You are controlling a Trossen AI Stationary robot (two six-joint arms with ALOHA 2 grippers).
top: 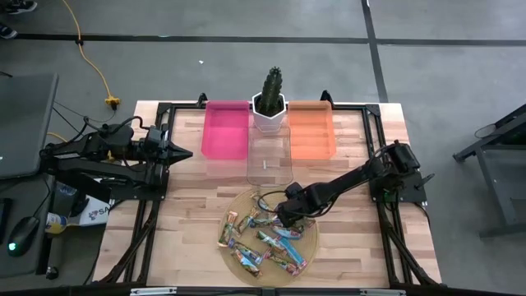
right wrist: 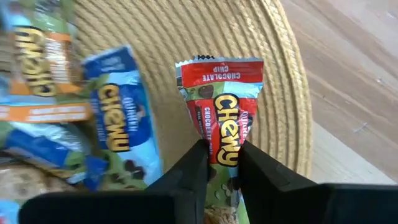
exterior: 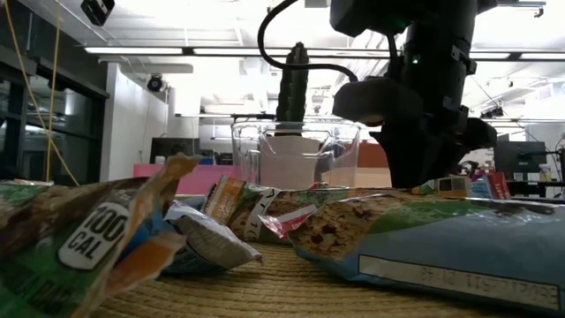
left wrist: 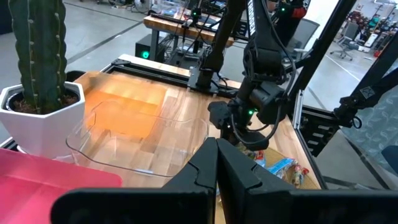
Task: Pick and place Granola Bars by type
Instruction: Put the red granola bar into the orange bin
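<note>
Granola Bars (top: 265, 240), small bars in shiny crinkly wrappers, blue, orange-brown and red-green, lie heaped on a round woven straw mat (top: 311, 240) at the table's near edge, in front of the clear plastic bin (top: 269, 160). Right gripper (right wrist: 222, 163) is down over the side of the mat nearest the clear bin; its two dark fingers (right wrist: 194, 169) are pinched narrow on the lower half of one red-and-green chocolate chip bar (right wrist: 221, 112), whose red end lies flat on the straw and points away from the wrist. A blue-wrapped bar (right wrist: 118, 124) lies just beside it, apart from the fingers. Judgement: grip looks taken, lift is the step in hand. Lift straight up so the slippery wrapper does not twist between the pads or drag its neighbour; the hold sits off the bar's middle, so the free end may droop. Carry high enough to pass the bin wall. Beyond the mat, pink bin (top: 225, 130) stands left of the clear bin, orange bin (top: 312, 131) right, white-potted cactus (top: 270, 103) behind it; which bin suits this type cannot be told. Left gripper (left wrist: 217, 163) waits left of the pink bin, fingers together, holding nothing.
</note>
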